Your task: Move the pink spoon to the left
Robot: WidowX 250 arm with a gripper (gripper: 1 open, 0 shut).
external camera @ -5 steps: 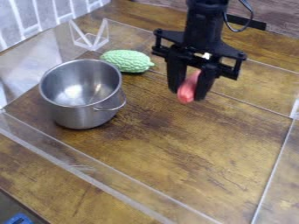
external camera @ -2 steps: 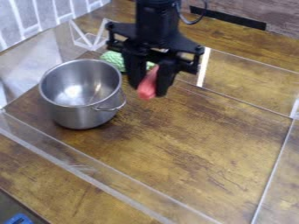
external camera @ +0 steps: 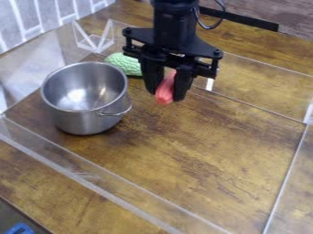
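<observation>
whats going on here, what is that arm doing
A single robot arm's gripper points down, shut on the pink spoon, holding it above the wooden table. A steel pot sits to its left in the picture, with a bumpy green object behind it. The spoon has not been set down yet.

pink spoon [external camera: 164,89] bowl below gripper [external camera: 167,85]
</observation>
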